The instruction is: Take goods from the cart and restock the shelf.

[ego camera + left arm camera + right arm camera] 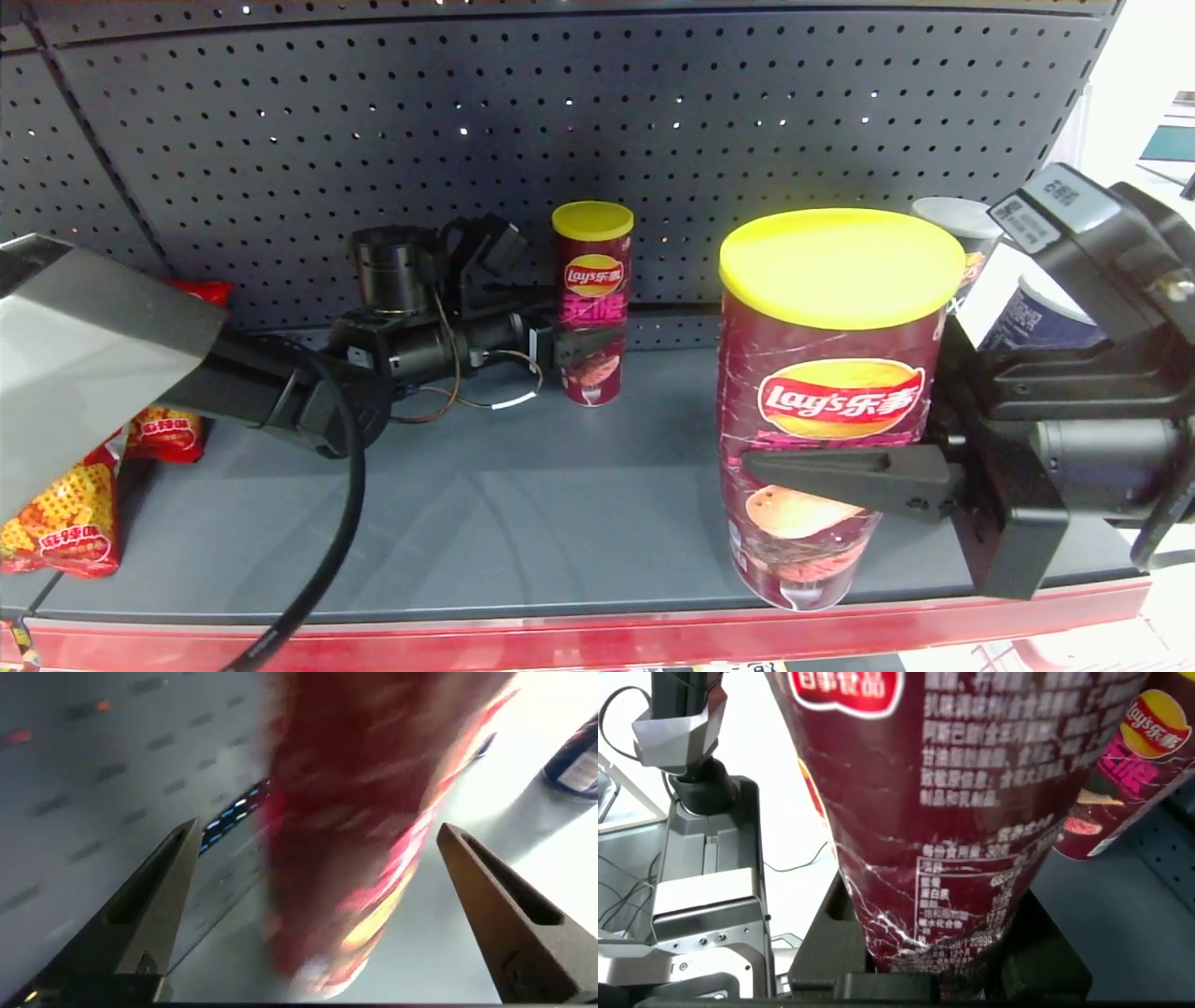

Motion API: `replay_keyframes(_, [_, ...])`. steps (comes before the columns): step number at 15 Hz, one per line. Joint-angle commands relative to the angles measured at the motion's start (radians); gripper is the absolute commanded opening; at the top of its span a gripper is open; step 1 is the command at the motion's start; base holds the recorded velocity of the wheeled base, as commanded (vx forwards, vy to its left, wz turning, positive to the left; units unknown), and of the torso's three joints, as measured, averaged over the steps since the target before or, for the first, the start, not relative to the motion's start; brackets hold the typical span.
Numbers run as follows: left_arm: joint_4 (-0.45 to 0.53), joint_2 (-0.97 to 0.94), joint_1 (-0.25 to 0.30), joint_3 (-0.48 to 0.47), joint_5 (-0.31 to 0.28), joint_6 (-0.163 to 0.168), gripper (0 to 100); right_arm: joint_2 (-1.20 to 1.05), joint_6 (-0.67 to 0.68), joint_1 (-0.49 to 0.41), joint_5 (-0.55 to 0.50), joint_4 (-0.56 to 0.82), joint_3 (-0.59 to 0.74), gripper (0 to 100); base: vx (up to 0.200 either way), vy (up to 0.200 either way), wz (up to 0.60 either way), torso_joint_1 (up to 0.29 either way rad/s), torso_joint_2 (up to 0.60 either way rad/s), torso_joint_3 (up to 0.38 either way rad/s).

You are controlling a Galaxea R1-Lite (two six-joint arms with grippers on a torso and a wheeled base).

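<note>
My left claw [596, 343] is released. The back can [592, 271] stands between its fingers on the shelf [523, 504], so I judge this can placed. My right claw [812, 467] grips the front can [840, 373] over the shelf's edge. Next, I think, this can goes deeper, then down.
</note>
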Motion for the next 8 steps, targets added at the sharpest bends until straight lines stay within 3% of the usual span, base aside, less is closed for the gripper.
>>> replay_keyframes(1, [-0.008, 0.044, -0.022, -0.035, 0.006, -0.002, 100, -0.003, -0.001, -0.004, 0.001, 0.000, 0.003, 0, 0.000, 0.000, 0.00, 0.000, 0.00, 0.000])
replay_keyframes(6, [-0.016, 0.110, -0.029, -0.090, 0.030, -0.007, 100, -0.016, 0.001, -0.015, 0.001, 0.000, 0.026, 0, 0.000, 0.000, 0.00, 0.000, 0.00, 0.000])
replay_keyframes(7, [-0.023, 0.114, -0.029, -0.090, 0.036, -0.008, 0, -0.019, 0.001, -0.018, 0.001, 0.000, 0.032, 0, 0.000, 0.000, 0.00, 0.000, 0.00, 0.000])
replay_keyframes(8, [-0.025, 0.113, -0.029, -0.092, 0.038, -0.007, 0, -0.019, 0.001, -0.018, 0.001, 0.000, 0.034, 0, 0.000, 0.000, 0.00, 0.000, 0.00, 0.000])
